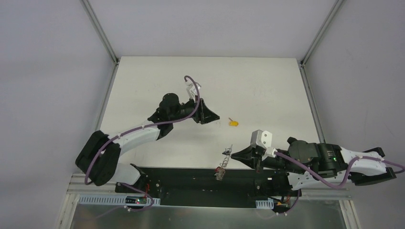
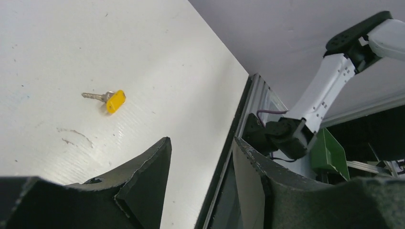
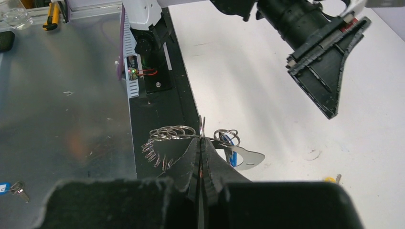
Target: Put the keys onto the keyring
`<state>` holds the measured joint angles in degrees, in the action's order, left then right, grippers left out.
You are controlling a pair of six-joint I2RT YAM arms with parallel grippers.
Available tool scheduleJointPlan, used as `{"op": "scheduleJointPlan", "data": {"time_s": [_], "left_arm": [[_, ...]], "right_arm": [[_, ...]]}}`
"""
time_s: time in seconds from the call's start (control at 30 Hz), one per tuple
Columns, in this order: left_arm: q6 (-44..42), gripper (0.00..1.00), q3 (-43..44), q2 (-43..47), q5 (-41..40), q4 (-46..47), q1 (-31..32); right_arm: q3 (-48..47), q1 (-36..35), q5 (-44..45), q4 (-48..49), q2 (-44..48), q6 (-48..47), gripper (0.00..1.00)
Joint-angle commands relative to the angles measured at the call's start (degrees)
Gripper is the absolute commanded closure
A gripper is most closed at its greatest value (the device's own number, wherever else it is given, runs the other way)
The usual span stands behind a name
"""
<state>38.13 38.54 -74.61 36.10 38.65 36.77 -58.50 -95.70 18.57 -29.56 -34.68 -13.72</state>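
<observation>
A small silver key with a yellow head (image 1: 233, 123) (image 2: 114, 100) lies flat on the white table, just right of my left gripper (image 1: 211, 116) (image 2: 200, 143). That gripper hovers above the table, open, with nothing between its fingers. My right gripper (image 1: 232, 153) (image 3: 201, 139) is shut on the thin wire of the keyring (image 3: 203, 125) near the table's front edge. A cluster of small rings and silver keys (image 3: 162, 143) (image 1: 220, 171) hangs on one side of the pinch. A blue tag (image 3: 232, 143) and a silver tab hang on the other side.
A black base plate (image 1: 191, 179) runs along the front edge under the hanging keys. Below it a metal shelf (image 3: 62, 119) holds a loose key with a blue head (image 3: 13, 187) and a yellow-handled tool (image 3: 52, 14). Aluminium rails (image 1: 313, 102) border the table.
</observation>
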Motion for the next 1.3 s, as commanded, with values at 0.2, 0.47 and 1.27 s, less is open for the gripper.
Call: {"op": "scheduleJointPlan", "data": {"time_s": [0.2, 0.47, 1.27], "left_arm": [[-3.0, 0.48, 15.4, -23.7, -3.1, 0.2, 0.2], [-3.2, 0.44, 24.2, -36.0, -4.6, -5.5, 0.2], [0.0, 0.58, 28.5, -46.5, -2.8, -5.3, 4.3]], "right_arm": [[-0.7, 0.1, 2.9, -0.3, 4.7, 0.9, 1.00], [0.0, 0.2, 4.8, 0.7, 5.2, 1.5, 1.00], [-1.4, 0.2, 6.2, -1.1, 6.2, 3.4, 1.00]]}}
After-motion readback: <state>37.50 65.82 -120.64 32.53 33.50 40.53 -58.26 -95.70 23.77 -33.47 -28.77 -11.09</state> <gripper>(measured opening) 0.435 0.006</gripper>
